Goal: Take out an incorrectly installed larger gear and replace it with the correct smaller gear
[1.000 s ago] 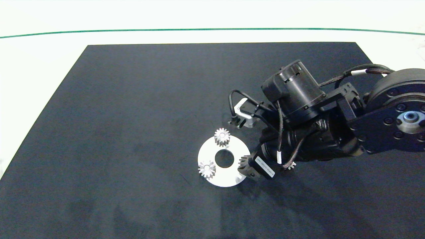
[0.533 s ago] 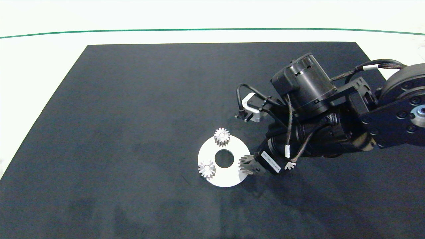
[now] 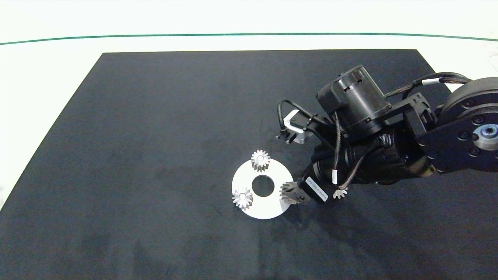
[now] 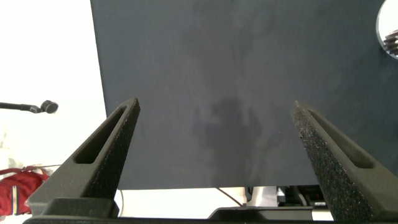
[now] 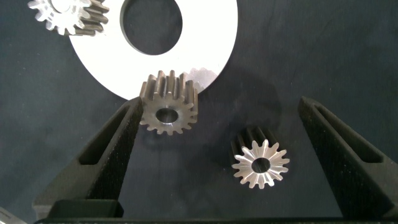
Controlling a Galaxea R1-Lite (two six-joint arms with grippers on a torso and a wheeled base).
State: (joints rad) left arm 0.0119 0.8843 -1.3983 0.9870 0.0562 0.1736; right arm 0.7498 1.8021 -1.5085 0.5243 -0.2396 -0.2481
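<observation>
The white ring plate (image 3: 249, 210) has bare mat (image 3: 163, 136) on its far side — the right gripper (image 5: 214, 155) and two gears crowd the other side.

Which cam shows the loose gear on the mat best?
Right wrist view: the loose gear lies in full sight between the open right tool fingers. Head view shows only a sliver beside the arm. Left wrist view misses it.

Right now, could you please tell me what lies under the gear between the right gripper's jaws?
The larger gear overlaps the white ring plate's edge; its nearer half overhangs the black mat. Any peg or hole beneath it is hidden. The right gripper is open.
</observation>
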